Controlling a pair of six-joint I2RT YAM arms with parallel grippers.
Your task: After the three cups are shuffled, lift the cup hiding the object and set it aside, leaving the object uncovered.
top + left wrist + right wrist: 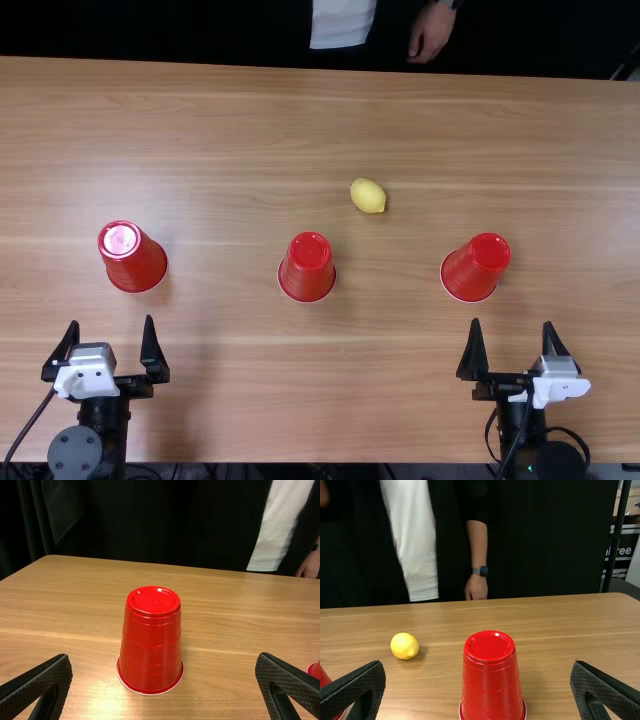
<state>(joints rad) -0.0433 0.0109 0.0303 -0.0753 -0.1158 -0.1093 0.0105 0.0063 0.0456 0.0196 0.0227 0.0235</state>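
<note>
Three red cups stand upside down in a row: the left cup (pixel 131 257) (pixel 150 640), the middle cup (pixel 307 266) and the right cup (pixel 477 266) (pixel 491 677). A small yellow lemon (pixel 368 195) (pixel 404 645) lies uncovered on the table, beyond the middle cup and a little to its right. My left gripper (pixel 110 347) (pixel 160 692) is open near the front edge, facing the left cup with a gap between. Likewise my right gripper (pixel 511 347) (pixel 480 692) is open in front of the right cup, apart from it.
The wooden table (pixel 200 130) stretches bare behind the cups. A person stands at the far edge, one hand (pixel 430 38) (pixel 476 587) hanging just past the table, touching nothing.
</note>
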